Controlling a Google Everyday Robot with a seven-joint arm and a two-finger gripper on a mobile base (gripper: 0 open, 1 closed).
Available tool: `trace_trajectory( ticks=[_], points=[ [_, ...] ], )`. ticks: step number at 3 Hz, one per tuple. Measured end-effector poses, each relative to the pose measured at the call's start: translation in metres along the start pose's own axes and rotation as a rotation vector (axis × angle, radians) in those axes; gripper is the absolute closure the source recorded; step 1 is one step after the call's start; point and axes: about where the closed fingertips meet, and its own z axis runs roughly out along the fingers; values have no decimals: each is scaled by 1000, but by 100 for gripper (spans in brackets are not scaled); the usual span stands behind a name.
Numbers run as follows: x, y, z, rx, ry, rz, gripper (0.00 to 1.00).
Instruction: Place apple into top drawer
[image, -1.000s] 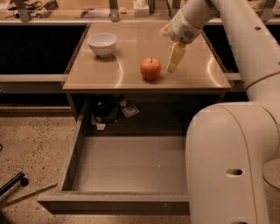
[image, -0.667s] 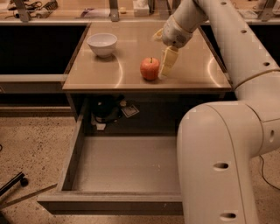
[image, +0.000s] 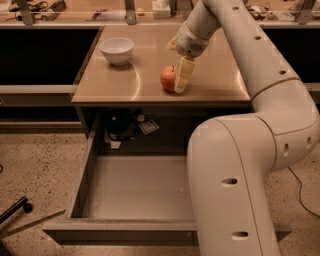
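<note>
Tan tabletop (image: 135, 85), camera view: the apple (image: 167, 79) sits near the front edge, right of centre, well apart from a white bowl (image: 117, 50) at the back left. My gripper (image: 180, 82) hangs from the cream arm (image: 260, 75) that reaches in from the right. It is lowered to the tabletop against the apple's right side, and it is fully open and does not have hold of the fruit. The top drawer (image: 80, 185) stands pulled out beneath the tabletop, its grey floor in view, with the apple on the surface above and not inside it.
</note>
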Motion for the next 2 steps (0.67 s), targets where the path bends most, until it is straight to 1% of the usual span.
trace_trajectory(
  ticks=[1,2],
  points=[
    [-1,-3,5,-2,12,-5,0],
    [4,-4,9,-6,7,11,0]
  ],
)
